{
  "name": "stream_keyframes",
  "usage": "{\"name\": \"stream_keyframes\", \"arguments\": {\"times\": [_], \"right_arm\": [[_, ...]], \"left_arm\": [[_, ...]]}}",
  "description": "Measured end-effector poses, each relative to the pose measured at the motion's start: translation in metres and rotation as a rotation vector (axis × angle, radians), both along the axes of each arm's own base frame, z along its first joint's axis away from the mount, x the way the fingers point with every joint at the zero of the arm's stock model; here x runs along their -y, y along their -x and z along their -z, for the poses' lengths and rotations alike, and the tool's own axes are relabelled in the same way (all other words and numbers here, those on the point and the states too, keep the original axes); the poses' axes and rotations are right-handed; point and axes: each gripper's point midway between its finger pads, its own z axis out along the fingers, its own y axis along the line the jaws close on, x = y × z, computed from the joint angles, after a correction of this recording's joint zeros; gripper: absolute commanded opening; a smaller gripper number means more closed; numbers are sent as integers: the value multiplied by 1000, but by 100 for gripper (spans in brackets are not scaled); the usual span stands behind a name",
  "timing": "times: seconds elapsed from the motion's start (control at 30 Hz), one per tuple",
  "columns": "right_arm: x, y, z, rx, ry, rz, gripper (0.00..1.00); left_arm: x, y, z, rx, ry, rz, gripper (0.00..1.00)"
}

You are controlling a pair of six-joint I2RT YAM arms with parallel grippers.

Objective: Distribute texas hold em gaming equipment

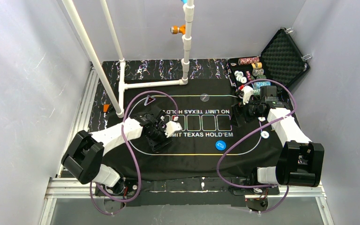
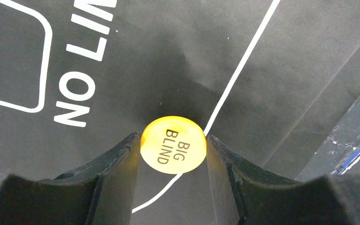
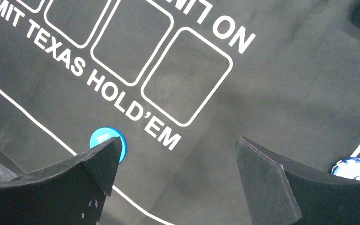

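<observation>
— Clamping left gripper (image 2: 173,139) on the rim of the yellow button disc (image 2: 173,146), "BIG BLIND" face up, hanging over the mat (image 2: 286,70) right at the white line (image 2: 243,70).

— Touching the cloth?

— Cannot tell. Pinching by the edges only, so risking a tilt or a pop-out on any jolt. Risking a roll off its spot if releasing too high.

— And the other side?

— Spreading right gripper (image 3: 178,140) wide, holding nothing, above the mat near the blue button disc (image 3: 99,137) and a white-and-blue chip (image 3: 356,168). Risking nudging either when descending carelessly.
</observation>
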Motion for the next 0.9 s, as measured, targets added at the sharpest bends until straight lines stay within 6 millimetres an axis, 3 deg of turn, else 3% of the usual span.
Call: {"name": "stream_keyframes", "arguments": {"times": [0.1,0.33,0.47,0.57,0.9], "right_arm": [[0,0,0,0,1,-2,100],[0,5,2,-18,3,-6,100],[0,8,-1,-29,8,-16,100],[2,6,-9,-21,18,-22,100],[25,-9,-55,75,165,-13,100]], "left_arm": [[-1,3,7,-7,-14,8,41],[-3,5,11,-9,-29,9,97],[-5,9,6,-24,-33,-7,98],[-3,7,-8,-9,-14,-22,98],[2,-18,-84,128,182,-213,98]]}}
